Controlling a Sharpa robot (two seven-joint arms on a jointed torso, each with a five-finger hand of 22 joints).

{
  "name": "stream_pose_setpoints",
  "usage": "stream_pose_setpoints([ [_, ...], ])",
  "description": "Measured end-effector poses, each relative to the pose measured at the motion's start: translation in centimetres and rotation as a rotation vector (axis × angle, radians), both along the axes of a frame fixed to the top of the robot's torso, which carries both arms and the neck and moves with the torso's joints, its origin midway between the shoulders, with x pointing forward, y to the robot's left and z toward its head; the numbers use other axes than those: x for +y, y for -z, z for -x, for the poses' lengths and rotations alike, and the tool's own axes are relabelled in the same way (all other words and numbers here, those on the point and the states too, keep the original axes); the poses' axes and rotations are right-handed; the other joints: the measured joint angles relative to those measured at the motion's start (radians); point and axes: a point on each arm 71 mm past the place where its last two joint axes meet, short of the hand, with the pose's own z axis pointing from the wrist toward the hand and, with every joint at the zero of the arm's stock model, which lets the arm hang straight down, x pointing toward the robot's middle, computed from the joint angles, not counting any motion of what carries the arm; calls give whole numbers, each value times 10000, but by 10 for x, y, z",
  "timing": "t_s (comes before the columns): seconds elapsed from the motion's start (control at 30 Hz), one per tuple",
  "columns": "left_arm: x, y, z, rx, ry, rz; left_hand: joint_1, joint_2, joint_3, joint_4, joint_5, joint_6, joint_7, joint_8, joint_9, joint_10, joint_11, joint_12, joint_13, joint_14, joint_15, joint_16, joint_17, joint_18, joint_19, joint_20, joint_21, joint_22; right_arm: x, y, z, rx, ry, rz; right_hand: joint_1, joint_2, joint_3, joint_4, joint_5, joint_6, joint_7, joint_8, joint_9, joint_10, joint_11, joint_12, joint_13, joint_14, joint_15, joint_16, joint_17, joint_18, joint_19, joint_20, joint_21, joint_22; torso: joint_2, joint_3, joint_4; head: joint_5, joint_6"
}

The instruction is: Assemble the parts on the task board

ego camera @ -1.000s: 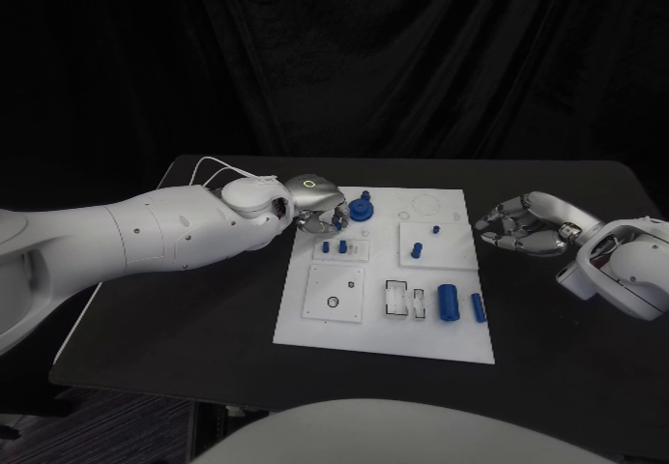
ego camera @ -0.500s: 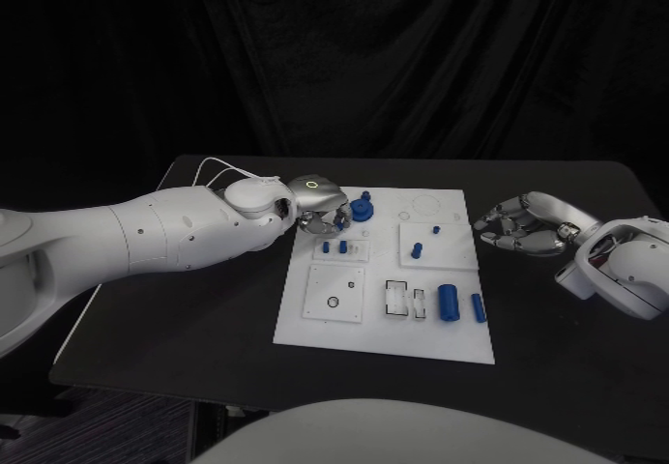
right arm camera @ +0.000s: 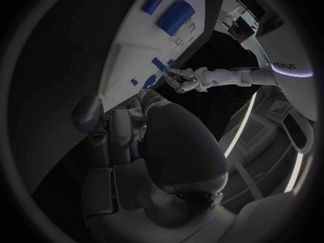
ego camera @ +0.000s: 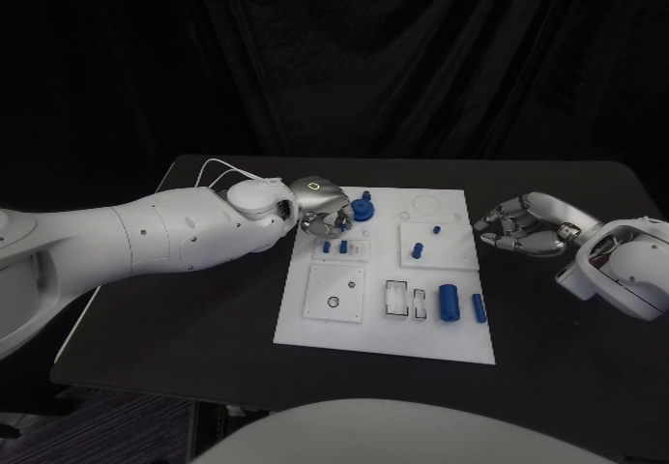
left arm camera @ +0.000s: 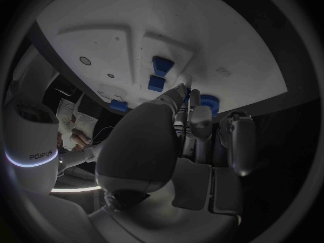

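You have the task board (ego camera: 387,290) lying flat in the middle of the black worktop (ego camera: 209,290), its long sides running from the far edge toward the near edge.

Left hand (ego camera: 321,208): it sits over the board's far left corner, fingers curled downward and close together. The left wrist view puts the fingertips (left arm camera: 183,94) right at the board surface beside two small blue pegs (left arm camera: 159,74). A small blue part is pinched between them.

Just beside that hand, toward the far edge, a blue knobbed part (ego camera: 363,207) stands upright on the board. The two small pegs stand in the raised block below the hand.

Right hand (ego camera: 523,227): it hangs over bare worktop off the board's right edge, clear of the board, fingers curled in toward the palm with nothing visible in them.

Other parts on the board:
- a short upright blue pin (ego camera: 417,251) and a smaller blue stub (ego camera: 435,230) on the right-hand square plate;
- a large blue cylinder (ego camera: 448,301) lying near the near right corner;
- a thinner blue rod (ego camera: 479,307) just beside it, closer to the right edge.
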Motion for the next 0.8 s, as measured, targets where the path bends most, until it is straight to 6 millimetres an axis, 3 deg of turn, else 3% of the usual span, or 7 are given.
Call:
stream_pose_setpoints([
  [0.33, -1, 1, 0, 58, -75, -39, -27, -27, -27, 27, 0, -20, 16, -36, -35, 2, 4, -178, -80, -161, 14, -166, -235, 0, -146, 29, -187, -2, 0, 0, 0, 38, 2, 13, 0, 0, 0, 0, 0, 0, 0, 0, 1, -36, -36, -81, -40, 0, 0, -40, -22, 0, -6, 6, -67, 8, 2, -1, 5, 0, 0],
  [0.57, 3, 6, 0, 260, -248, -217, -251, -221, -187, 174, -415, -393, -74, -306, -163, -526, 111, -542, -151, -413, 86, -383, -608, 2, -364, 110, -605, -2, 0, 0, 0, 72, 2, 25, 0, 0, 0, 0, 0, 0, 0, 0, 1, -73, -1, -91, -103, 0, 0, -42, -57, 0, -72, 1, -67, 7, 3, -4, 5, 5, 3],
  [0.67, 3, 6, 0, 312, -274, -255, -317, -262, -257, 205, -547, -447, -58, -308, -189, -691, 108, -618, -133, -464, 107, -445, -689, 166, -413, 87, -694, -3, 0, 1, 0, 83, -2, 28, 0, 0, 0, 0, 0, 0, 0, 0, 1, -73, -1, -93, -105, 0, 0, -41, -57, -1, -72, 1, -67, 7, 4, -4, 5, -3, 4],
  [0.8, 3, 6, 0, 336, -289, -273, -330, -248, -275, 223, -565, -448, -58, -317, -197, -793, 110, -661, -132, -502, 143, -445, -728, 166, -448, 122, -749, -3, 0, 1, 0, 94, 1, 34, 0, 0, 40, -40, 0, 0, 0, 0, -8, -73, -1, -93, -106, -20, 21, -87, -87, 0, -72, 1, -143, 6, 3, -5, 5, -4, 4],
])
